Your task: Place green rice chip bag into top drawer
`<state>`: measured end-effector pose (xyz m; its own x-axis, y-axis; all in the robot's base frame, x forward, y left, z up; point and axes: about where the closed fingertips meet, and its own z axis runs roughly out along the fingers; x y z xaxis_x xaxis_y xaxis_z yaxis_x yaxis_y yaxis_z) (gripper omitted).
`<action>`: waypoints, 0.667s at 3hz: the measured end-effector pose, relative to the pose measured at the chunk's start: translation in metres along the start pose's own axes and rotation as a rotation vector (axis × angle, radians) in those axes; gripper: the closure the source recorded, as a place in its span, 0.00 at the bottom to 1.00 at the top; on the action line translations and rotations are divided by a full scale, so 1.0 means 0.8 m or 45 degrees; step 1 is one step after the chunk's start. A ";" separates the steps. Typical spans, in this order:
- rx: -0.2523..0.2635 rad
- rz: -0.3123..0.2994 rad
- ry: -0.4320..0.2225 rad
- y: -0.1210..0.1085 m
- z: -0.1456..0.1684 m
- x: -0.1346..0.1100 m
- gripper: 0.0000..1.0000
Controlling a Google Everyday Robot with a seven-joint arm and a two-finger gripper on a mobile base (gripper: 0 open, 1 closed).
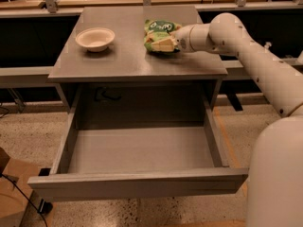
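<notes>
On the table (124,63), hand (166,44) at green rice chip bag (158,29)

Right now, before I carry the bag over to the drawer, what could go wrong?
1. The gripper sits at the right edge of the green rice chip bag; held only there, the bag might slip.
2. The open top drawer lies below the front edge of the table, so the bag could catch it going down.
3. A leftward swing might hit the white bowl.
</notes>
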<state>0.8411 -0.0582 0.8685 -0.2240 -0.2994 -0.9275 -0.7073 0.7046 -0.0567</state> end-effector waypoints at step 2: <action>-0.126 -0.157 -0.114 0.044 -0.093 -0.056 1.00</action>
<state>0.7764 -0.0677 0.9357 -0.0742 -0.3183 -0.9451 -0.7894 0.5979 -0.1394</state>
